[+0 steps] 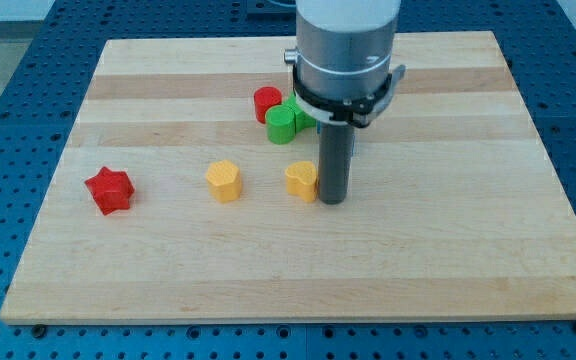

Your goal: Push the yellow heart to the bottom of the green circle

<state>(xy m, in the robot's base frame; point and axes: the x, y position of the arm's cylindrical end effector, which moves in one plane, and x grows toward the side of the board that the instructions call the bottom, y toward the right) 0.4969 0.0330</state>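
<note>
A: On the wooden board (168, 270), how many blocks do you count?

B: Seven, as far as I can tell. Two red: a red star (109, 190) at the view's left and a red cylinder (266, 103) near the top middle. Two green: the green circle (282, 124) just below the red cylinder, touching it, and a second green block (305, 112) partly hidden behind the rod. Two yellow: a yellow hexagon (224, 181) and the yellow heart (302, 180). One blue, mostly hidden behind the rod.

A: Where is the heart?

B: Below the green circle, slightly to its right, apart from it.

A: And the rod?

B: No fingers on it; my tip (333, 201) rests on the board against the heart's right side.
</note>
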